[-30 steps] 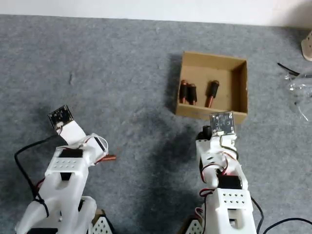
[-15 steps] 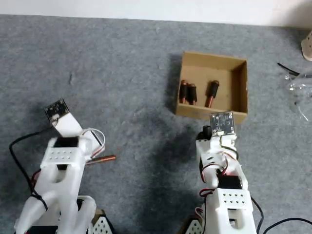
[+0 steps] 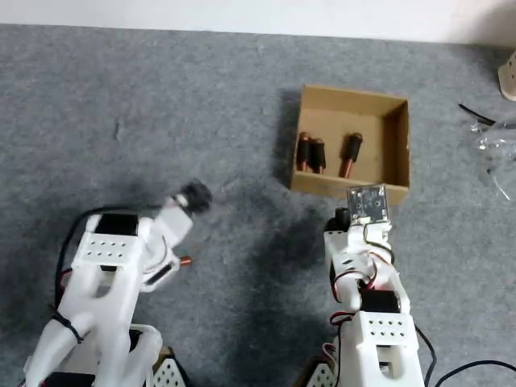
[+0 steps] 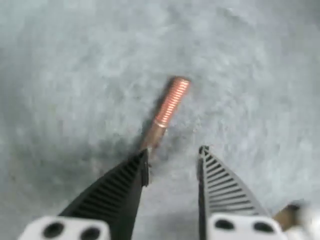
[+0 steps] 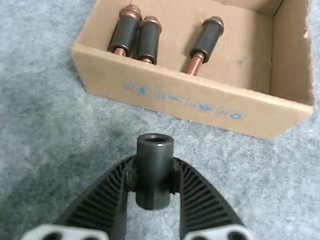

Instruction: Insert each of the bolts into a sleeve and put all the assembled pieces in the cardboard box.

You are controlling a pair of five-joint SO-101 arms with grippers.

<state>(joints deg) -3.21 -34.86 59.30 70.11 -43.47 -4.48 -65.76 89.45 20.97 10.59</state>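
A copper bolt [image 4: 168, 107] lies on the grey carpet just ahead of my left gripper [image 4: 173, 159], which is open; the bolt's near end sits by one fingertip, outside the gap. From above, only the bolt's tip [image 3: 185, 260] pokes out beside the left arm. My right gripper [image 5: 155, 172] is shut on an upright black sleeve [image 5: 155, 150], a short way in front of the cardboard box [image 5: 190, 100]. Three assembled pieces [image 5: 147, 37] lie inside the box [image 3: 343, 186].
Cables and clear plastic [image 3: 492, 137] lie at the right edge of the carpet, with a pale object [image 3: 508, 76] above them. Open carpet stretches between the two arms and left of the box.
The left arm has swung right and turned its wrist over the bolt, which now shows less from above. The right arm and its sleeve have not moved.
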